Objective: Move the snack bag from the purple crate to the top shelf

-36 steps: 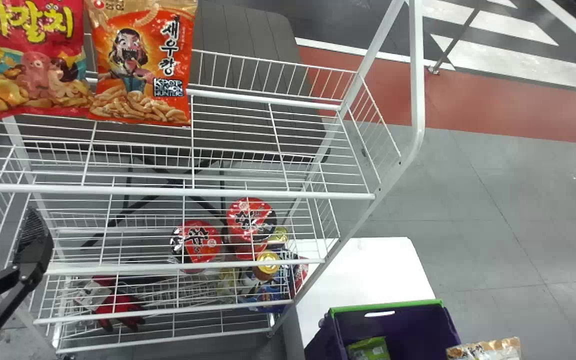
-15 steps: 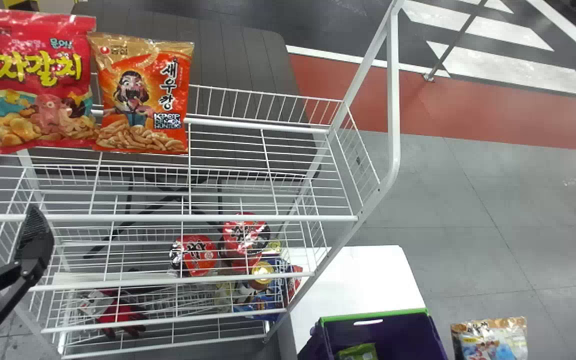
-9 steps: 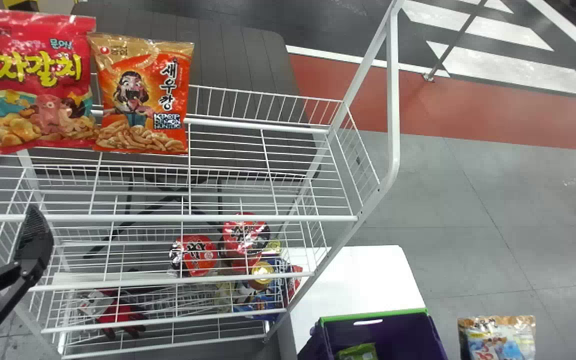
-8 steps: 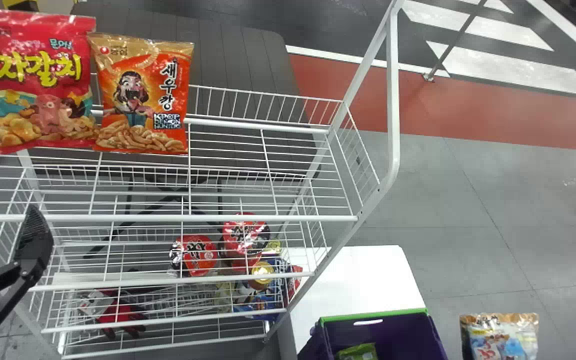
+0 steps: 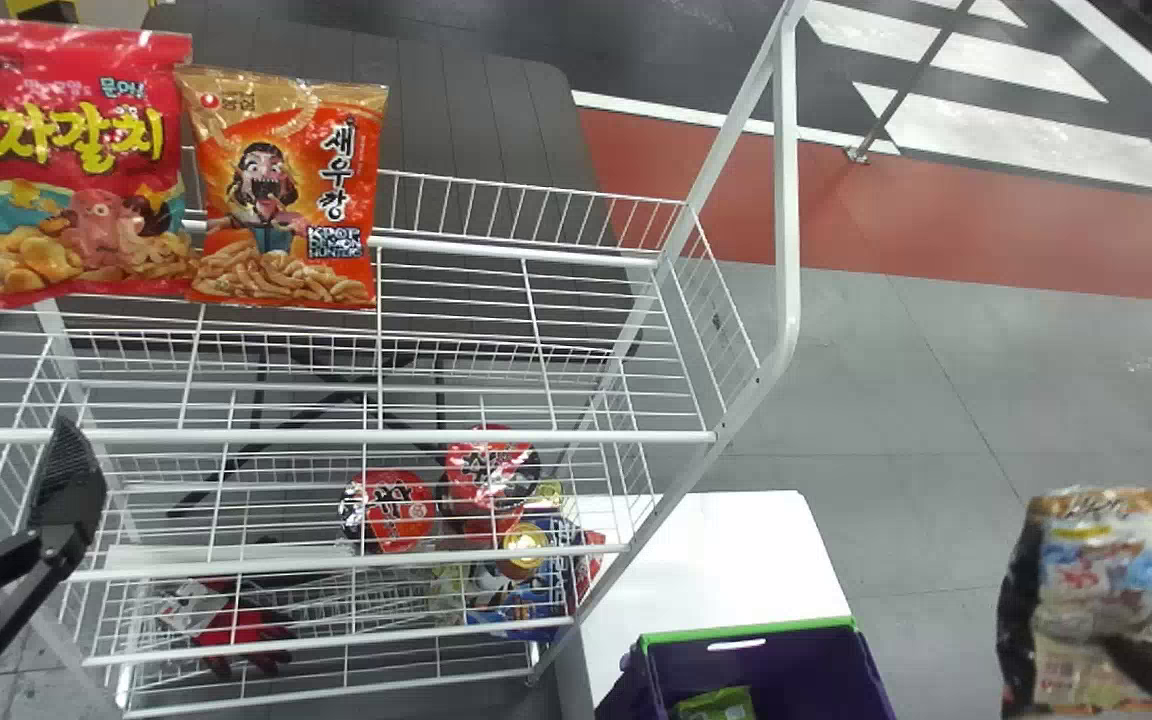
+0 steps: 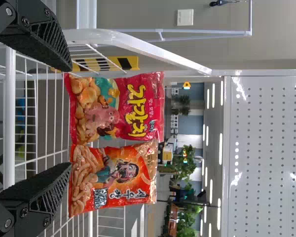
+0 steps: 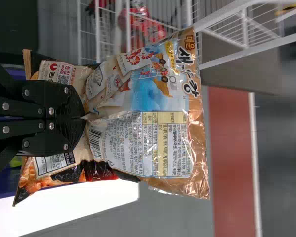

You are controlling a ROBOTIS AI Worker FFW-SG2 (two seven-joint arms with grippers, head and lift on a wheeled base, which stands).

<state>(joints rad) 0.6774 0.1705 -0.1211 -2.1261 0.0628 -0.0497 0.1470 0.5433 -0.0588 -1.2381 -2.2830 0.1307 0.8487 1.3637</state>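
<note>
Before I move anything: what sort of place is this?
Probably a mock shop corner in a larger indoor hall: white wire rack with snack packets, a purple crate beside it, and a grey floor with a red band and white stripes.

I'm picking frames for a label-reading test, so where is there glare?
Head view: white glare on the right-hand red cup; left wrist view: bright streaks on the perforated panel; right wrist view: glints on the crinkled snack bag, and the white table looks washed out.

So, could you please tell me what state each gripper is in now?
Left gripper: open, holding nothing.
Right gripper: closed, holding the snack bag.
</note>
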